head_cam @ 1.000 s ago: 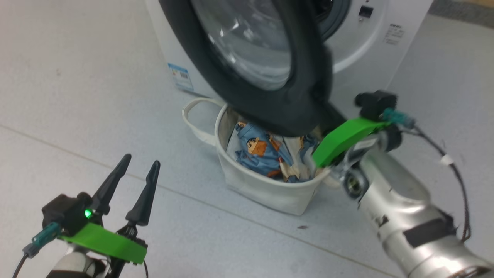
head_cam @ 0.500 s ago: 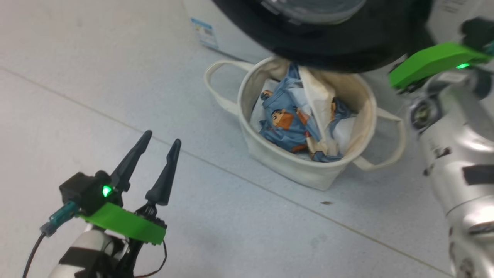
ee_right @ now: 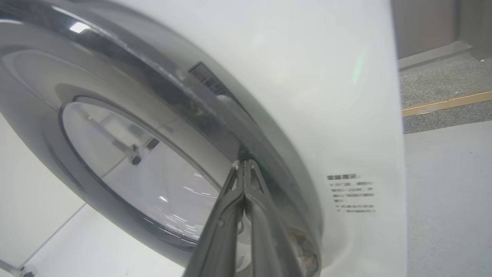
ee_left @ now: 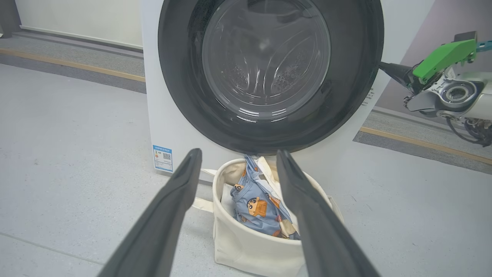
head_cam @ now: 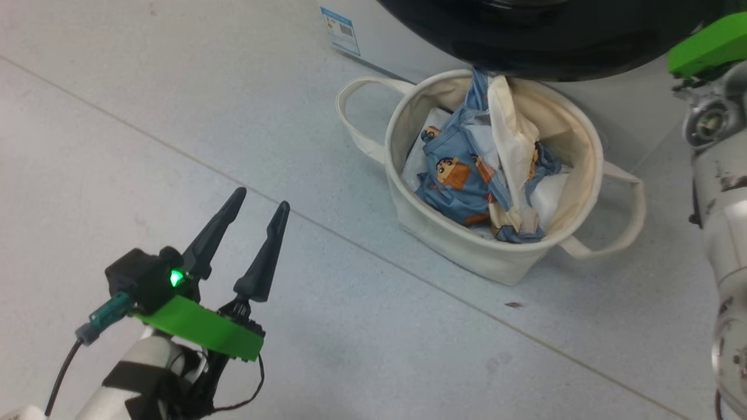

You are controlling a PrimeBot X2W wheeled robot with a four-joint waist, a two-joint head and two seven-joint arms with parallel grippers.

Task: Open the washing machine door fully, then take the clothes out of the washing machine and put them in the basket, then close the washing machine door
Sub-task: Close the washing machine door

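Note:
The washing machine door (ee_left: 269, 77), a black rim around clear glass, lies close over the front of the white washing machine (ee_left: 153, 115). I cannot tell whether it is latched. My right gripper (ee_right: 244, 164) is shut, with its tips pressed on the door's rim (ee_right: 184, 92). The left wrist view shows this gripper (ee_left: 382, 66) at the door's right edge. The blue cartoon-print clothes (head_cam: 461, 181) fill the cream basket (head_cam: 467, 251) below the door (head_cam: 525, 41). My left gripper (head_cam: 261, 199) hangs open and empty over the floor, left of the basket.
The basket (ee_left: 246, 250) stands on the grey floor right against the machine's front, under the door. A blue sticker (head_cam: 341, 30) marks the machine's lower left. My right forearm (head_cam: 723, 192) runs up the right edge. A yellow floor strip (ee_left: 423, 144) lies beyond the machine.
The door has swung from half open to close against the machine, with my shut right gripper following its rim. The head camera has tilted down. My left gripper stays open.

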